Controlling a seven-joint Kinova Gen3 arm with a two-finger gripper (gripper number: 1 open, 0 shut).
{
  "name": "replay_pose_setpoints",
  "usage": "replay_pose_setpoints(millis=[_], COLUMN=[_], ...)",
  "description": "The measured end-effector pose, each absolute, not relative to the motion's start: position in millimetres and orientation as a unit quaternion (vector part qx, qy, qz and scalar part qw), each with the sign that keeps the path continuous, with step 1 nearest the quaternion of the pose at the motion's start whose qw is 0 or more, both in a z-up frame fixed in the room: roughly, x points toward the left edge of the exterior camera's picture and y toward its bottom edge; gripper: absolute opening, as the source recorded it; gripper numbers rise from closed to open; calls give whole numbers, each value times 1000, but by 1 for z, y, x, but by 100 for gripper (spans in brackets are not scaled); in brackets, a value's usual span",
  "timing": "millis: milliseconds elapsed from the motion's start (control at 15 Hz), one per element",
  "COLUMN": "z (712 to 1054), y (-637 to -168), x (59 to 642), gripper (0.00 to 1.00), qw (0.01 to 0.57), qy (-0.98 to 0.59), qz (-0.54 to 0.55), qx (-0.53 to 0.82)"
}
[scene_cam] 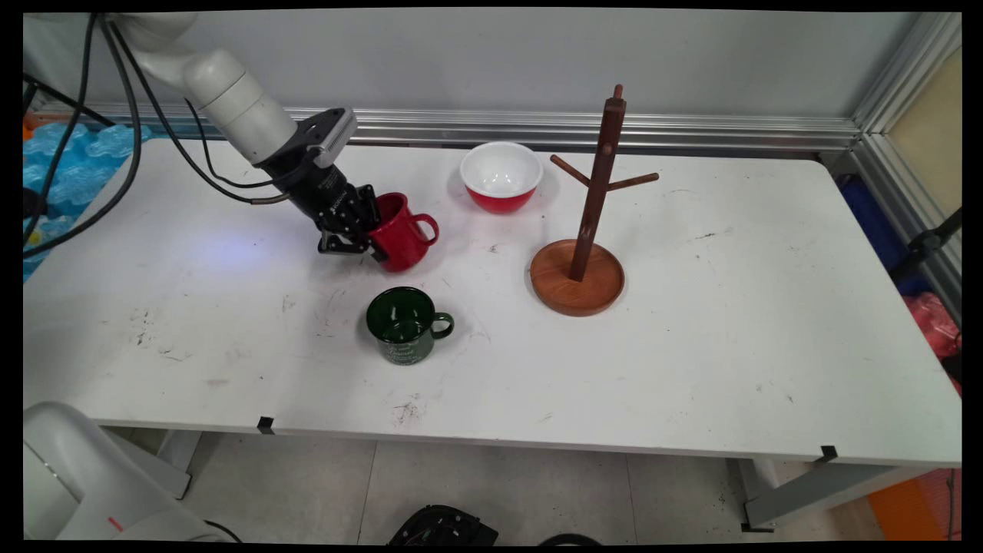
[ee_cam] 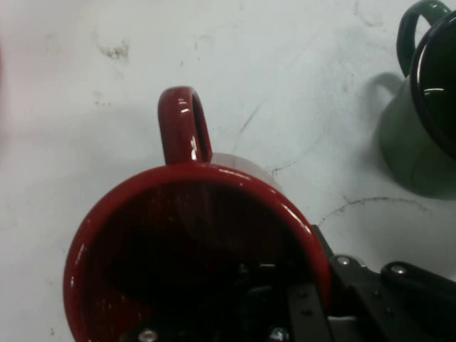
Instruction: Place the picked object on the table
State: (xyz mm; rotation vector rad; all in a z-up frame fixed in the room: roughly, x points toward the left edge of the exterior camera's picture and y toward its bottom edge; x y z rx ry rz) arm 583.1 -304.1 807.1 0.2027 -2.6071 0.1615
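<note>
Arm (scene_cam: 230,100) slants down-right; pincer (scene_cam: 361,230) low, clamped.

- A robot lab or test cell, not a home
- A white arm (scene_cam: 230,100) with loose black cables (scene_cam: 130,115) hanging from it reaches over a scuffed white table (scene_cam: 691,369)
- Aluminium framing (scene_cam: 614,130) runs along the table's back edge and up the right corner, against a bare grey wall (scene_cam: 461,54)
- Household things stand as props: a red mug (scene_cam: 403,230), a green mug (scene_cam: 405,324), a red bowl (scene_cam: 501,177), a wooden mug tree (scene_cam: 587,230)
- Black tape marks (scene_cam: 266,423) sit on the table's front edge
- Blue bubble wrap (scene_cam: 77,165) lies at the left, orange and red clutter (scene_cam: 933,322) at the right, above a tiled floor (scene_cam: 499,491)
</note>
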Motion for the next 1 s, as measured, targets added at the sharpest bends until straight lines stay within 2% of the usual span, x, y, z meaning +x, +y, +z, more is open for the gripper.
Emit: replay_pose_setpoints(millis=[400, 467, 1000], z=[803, 803, 799], y=[-306, -306, -308], x=[582, 582, 583], gripper=[0, 100, 100], qw=[259, 259, 258], qy=[-961, -961, -962], qz=[59, 59, 58], qx=[74, 74, 74])
